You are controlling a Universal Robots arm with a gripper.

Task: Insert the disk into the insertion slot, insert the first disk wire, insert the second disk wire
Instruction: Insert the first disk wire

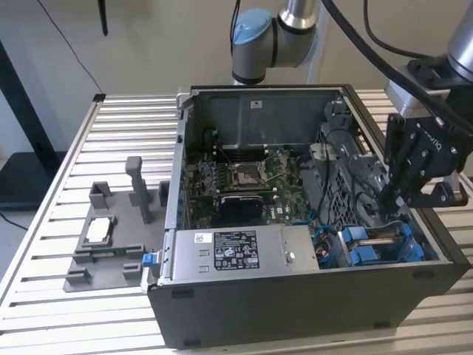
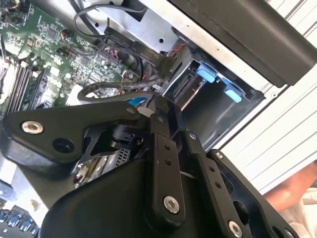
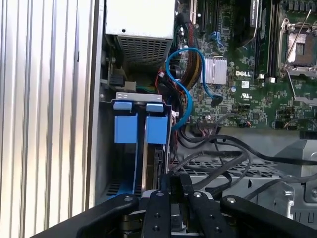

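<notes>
1. Gripper [image 3: 176,187]: black. Fingers [image 3: 166,184] drawn narrow, tips almost together; whether anything is pinched between them cannot be told.
2. Black wires [image 3: 223,161]: just beside the fingers, several strands crossing a perforated metal plate [image 3: 208,166].
3. Disk [image 3: 148,166]: directly ahead of the fingertips, standing on edge, seated in the slot.
4. Slot [image 3: 106,148]: dark bay enclosing the disk, its near end just ahead of the fingers. Two blue tabs [image 3: 126,128] side by side at the end away from the fingers.
5. Blue cable [image 3: 181,84]: looped, past the tabs and to one side.
6. Circuit board [image 3: 247,84]: green, beyond the black wires.
7. Power box [image 3: 141,20]: silver with a mesh face, beyond the slot.
8. Computer case [image 1: 295,310]: open, around all of the above; in the exterior view the gripper reaches down into its corner.
9. Slatted table [image 1: 133,118]: under the case.
10. Grey holder [image 1: 111,251]: on the table, well apart from the fingers, outside the case.
</notes>
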